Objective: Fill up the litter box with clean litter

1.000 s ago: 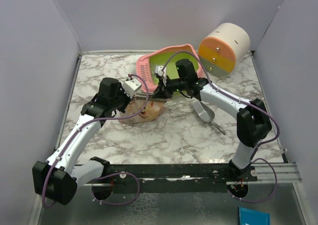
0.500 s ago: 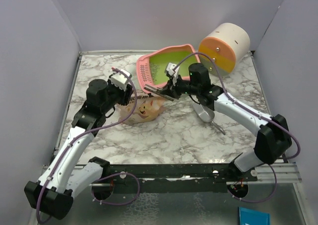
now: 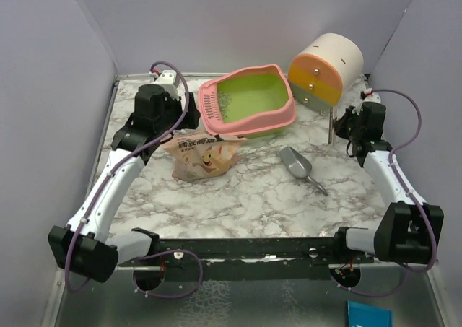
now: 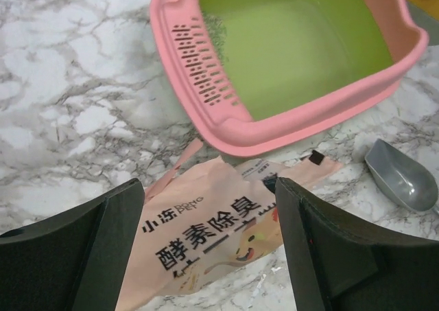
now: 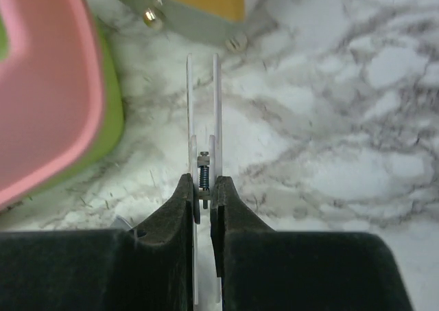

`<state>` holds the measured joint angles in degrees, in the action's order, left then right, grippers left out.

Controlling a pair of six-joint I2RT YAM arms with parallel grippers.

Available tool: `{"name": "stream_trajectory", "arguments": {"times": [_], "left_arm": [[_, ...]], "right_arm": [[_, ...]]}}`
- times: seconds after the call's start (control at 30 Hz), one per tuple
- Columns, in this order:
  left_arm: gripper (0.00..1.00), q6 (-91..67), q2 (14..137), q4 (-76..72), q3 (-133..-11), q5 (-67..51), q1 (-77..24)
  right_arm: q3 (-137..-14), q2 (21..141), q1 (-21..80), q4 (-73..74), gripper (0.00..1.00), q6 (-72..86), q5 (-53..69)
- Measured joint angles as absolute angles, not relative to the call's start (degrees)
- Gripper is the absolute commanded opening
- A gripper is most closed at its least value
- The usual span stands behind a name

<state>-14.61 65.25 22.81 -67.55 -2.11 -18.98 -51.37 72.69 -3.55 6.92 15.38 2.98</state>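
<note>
Left gripper [image 4: 208,187] is wide apart over the crinkly tan pouch [image 4: 206,239]. Right gripper [image 5: 204,186] pinches a thin flat clip [image 5: 216,98].

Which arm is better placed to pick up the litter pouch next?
Left. The left gripper, open, hovers directly over the pouch; the right gripper is by the cabinet, shut on a thin tool.

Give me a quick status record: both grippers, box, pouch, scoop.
left gripper: open, above the pouch, holding nothing
right gripper: shut on a thin white tool, right of the box
box: upright on the table; litter amount hard to tell
pouch: standing slumped in front of the box
scoop: on the table, no gripper on it
</note>
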Motion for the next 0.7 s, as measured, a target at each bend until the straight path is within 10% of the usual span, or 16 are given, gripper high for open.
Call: {"name": "stream_trajectory", "arguments": {"times": [0.37,0.7], "left_arm": [[0.79,-26.3,73.1,27.8,-61.8,-18.2,10.9],[0.79,-32.4,65.3,20.6,-51.1,-32.2,12.3]], "right_arm": [[-39.7,75.4,-7.6,6.7,0.01,23.1,5.0],[-38.1,82.6,-9.1,2.1,0.18,25.4,6.5]]}}
